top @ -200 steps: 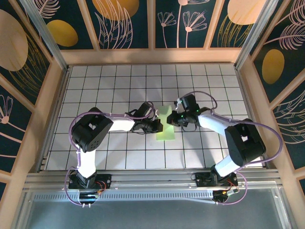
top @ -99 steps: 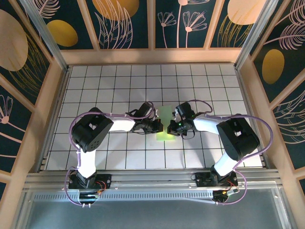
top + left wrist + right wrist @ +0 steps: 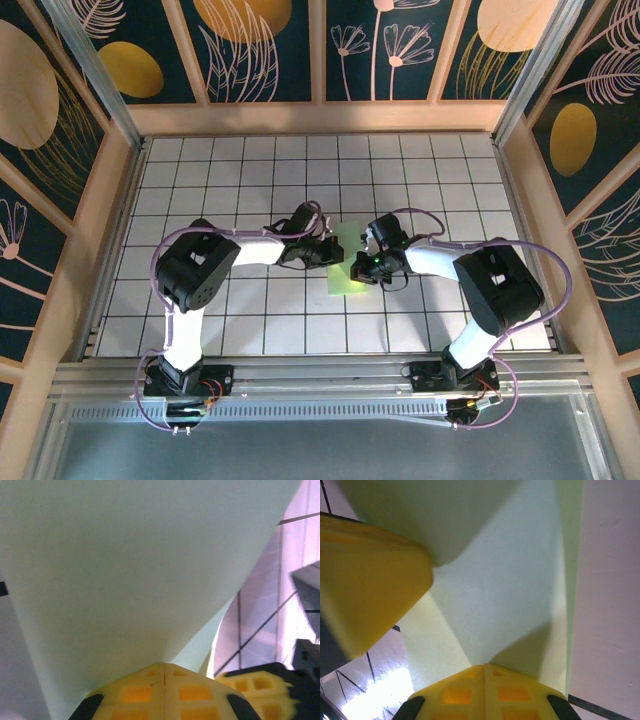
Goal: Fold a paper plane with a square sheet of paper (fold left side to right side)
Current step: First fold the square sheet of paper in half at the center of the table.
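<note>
Paper sits at the middle of the white grid tiles (image 3: 250,180): the square sheet of paper (image 3: 346,262), pale green and already doubled into a narrow strip, lies between the two arms. At its left edge is the left gripper (image 3: 328,251) and at its right edge the right gripper (image 3: 362,267), both clenched with their tips together. Closed like that, the tips probably serve as blunt pressers or a fine pinch, one steadying the strip while the other works a flap from left toward right. In the left wrist view a flap rises steeply just ahead of the shut fingertips (image 3: 135,692), bowed rather than flat, so the fold looks unfinished. In the right wrist view the shut fingertips (image 3: 460,695) touch a creased layer, with the other arm's yellow finger (image 3: 370,585) close by. Whether either pair actually traps an edge is hidden under the tips, and from above the wrists cover both contact spots
</note>
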`<action>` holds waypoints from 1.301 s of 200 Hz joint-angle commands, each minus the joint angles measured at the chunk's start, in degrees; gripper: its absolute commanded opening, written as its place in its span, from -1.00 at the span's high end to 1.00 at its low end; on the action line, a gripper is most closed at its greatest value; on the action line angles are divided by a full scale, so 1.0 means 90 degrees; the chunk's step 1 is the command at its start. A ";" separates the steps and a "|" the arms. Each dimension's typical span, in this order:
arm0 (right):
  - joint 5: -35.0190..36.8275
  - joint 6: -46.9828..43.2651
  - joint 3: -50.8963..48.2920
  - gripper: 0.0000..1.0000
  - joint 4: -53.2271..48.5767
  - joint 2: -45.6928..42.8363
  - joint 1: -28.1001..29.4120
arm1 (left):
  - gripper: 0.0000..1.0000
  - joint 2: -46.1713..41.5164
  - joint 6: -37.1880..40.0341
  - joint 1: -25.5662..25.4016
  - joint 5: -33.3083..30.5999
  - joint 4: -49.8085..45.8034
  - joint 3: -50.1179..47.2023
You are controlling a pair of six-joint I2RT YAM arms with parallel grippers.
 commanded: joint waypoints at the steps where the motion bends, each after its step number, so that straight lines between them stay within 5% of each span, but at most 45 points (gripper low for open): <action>1: 0.0926 -0.0152 -0.0152 1.00 -0.0542 0.0423 0.0041 | 1.00 0.0096 0.0081 0.0084 0.0101 0.0170 0.0004; 260: 0.1219 -0.0387 -0.0135 1.00 -0.0945 0.0631 0.0034 | 1.00 0.0608 0.0821 0.1273 -0.0943 -0.0232 0.0462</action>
